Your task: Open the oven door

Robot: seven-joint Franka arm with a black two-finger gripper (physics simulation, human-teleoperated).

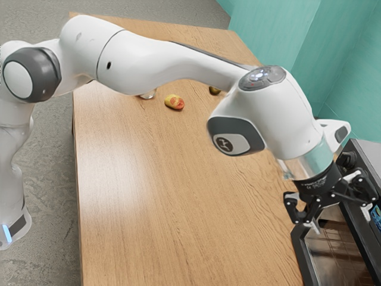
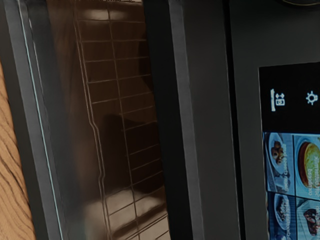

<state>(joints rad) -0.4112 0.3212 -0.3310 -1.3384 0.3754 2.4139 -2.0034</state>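
At the exterior view's lower right, my gripper stands open over the front of the oven, its two fingers spread wide with nothing between them. Below it is the oven door, with a dark glass window. In the wrist view, wire racks show through the door's glass. A dark frame and a lighter grey strip run along the glass, and a narrow dark seam separates the door from the control panel. The door looks shut. Whether any finger touches it, I cannot tell.
The oven's lit touchscreen shows food pictures beside the door, and a round knob sits on the panel. A wooden table carries a red and yellow item and a small dark round item. Teal walls rise behind.
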